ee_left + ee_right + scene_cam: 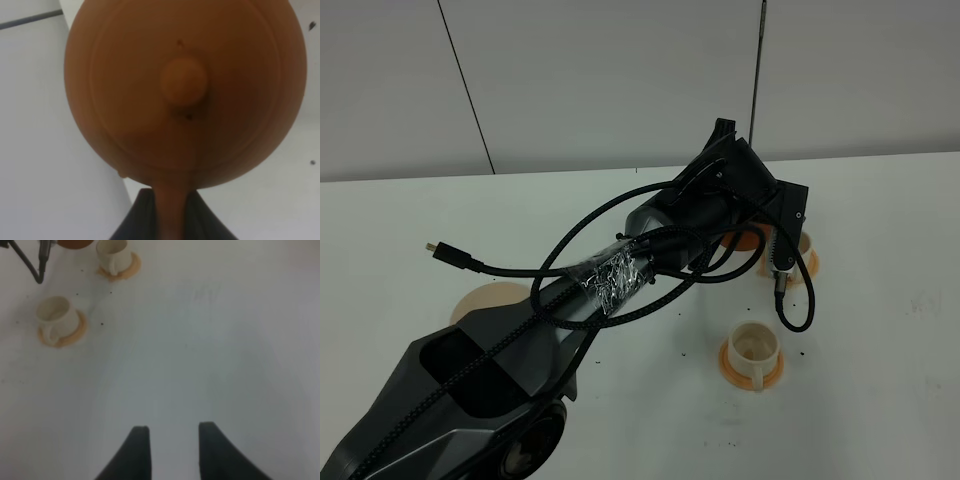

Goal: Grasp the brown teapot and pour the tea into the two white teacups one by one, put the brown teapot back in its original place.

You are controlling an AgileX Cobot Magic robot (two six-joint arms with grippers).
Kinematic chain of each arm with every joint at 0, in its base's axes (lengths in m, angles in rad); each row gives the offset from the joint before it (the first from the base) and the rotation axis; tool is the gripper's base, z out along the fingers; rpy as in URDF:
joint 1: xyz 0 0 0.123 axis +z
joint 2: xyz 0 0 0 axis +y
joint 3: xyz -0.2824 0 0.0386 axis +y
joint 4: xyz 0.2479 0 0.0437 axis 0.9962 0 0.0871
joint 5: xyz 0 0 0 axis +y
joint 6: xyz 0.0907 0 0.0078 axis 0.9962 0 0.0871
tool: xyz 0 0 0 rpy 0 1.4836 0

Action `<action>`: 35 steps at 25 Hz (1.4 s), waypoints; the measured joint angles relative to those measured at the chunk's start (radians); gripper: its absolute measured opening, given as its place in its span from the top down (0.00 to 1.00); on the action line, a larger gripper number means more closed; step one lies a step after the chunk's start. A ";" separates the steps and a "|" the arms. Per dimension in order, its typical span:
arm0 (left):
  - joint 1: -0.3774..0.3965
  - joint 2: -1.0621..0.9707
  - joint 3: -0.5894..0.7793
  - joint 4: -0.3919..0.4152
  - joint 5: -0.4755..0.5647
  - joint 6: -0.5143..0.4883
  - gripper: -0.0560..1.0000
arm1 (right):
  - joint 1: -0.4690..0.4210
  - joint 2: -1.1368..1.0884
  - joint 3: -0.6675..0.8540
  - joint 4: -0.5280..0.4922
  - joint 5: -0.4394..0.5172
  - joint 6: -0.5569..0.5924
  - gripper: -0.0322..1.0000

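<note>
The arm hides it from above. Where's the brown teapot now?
The brown teapot hangs in the left gripper, filling the left wrist view; in the high view it's right of centre, mostly hidden under that arm, beside the farther white teacup.

On my feed the white table [390, 215] fills most of the view. It is matte and evenly lit, with only soft, weak shadows on it. Behind the table's far edge I see a pale grey panelled wall [610, 80]. 2 dark seams cut that wall above the table: a slanted seam [468, 90] over its left part and an upright seam [761, 60] over its right part. Small dark specks [685, 353] dot the table near its front middle, and a faint grey scuff [923, 300] marks its right side.
</note>
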 joint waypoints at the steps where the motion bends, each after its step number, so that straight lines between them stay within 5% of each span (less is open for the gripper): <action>1: 0.000 0.000 0.000 0.007 0.000 0.000 0.79 | 0.000 0.000 0.000 0.000 0.000 0.000 0.74; 35: -0.007 0.000 0.000 0.080 -0.009 0.023 0.79 | 0.000 0.000 0.000 0.000 0.000 0.000 0.74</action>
